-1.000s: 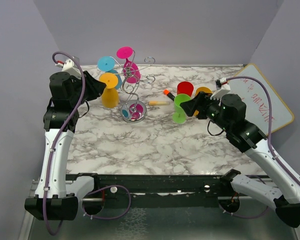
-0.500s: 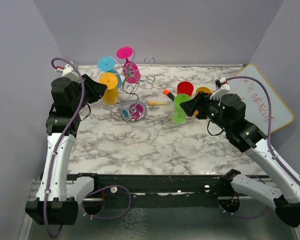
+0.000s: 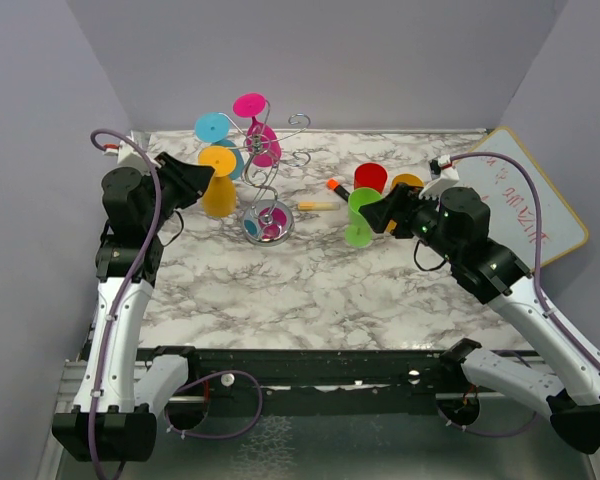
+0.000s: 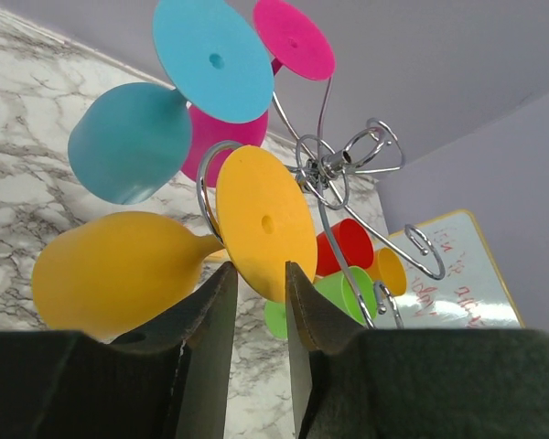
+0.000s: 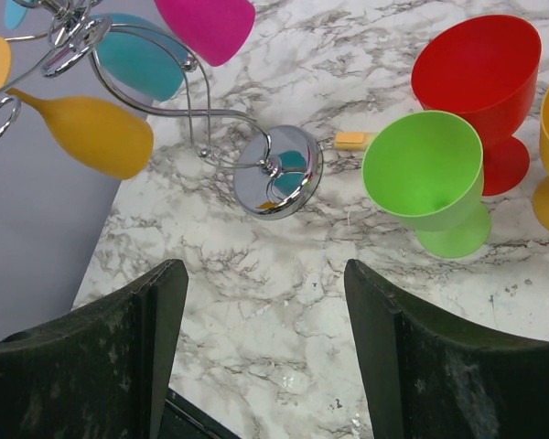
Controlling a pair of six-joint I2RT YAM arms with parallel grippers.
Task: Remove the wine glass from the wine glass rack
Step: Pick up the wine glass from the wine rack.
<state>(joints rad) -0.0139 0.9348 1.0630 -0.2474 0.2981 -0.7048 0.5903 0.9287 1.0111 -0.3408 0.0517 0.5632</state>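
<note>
L gripper (image 4: 254, 273): jaws narrowly apart, nothing betw. them, tips just below foot of yellow glass (image 4: 110, 274). Glass hangs tilted on rack (image 4: 334, 169), rear L of table (image 3: 310, 280), beside blue glass (image 4: 128, 142) and pink glass (image 3: 263, 143). R gripper (image 5: 265, 274): wide open, empty, near upright green glass (image 5: 425, 174).

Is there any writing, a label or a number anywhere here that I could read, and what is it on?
Red handwriting on the whiteboard at the far right: too small and blurred to read.
No other words, brands, numbers or signs can be read in any view.
</note>
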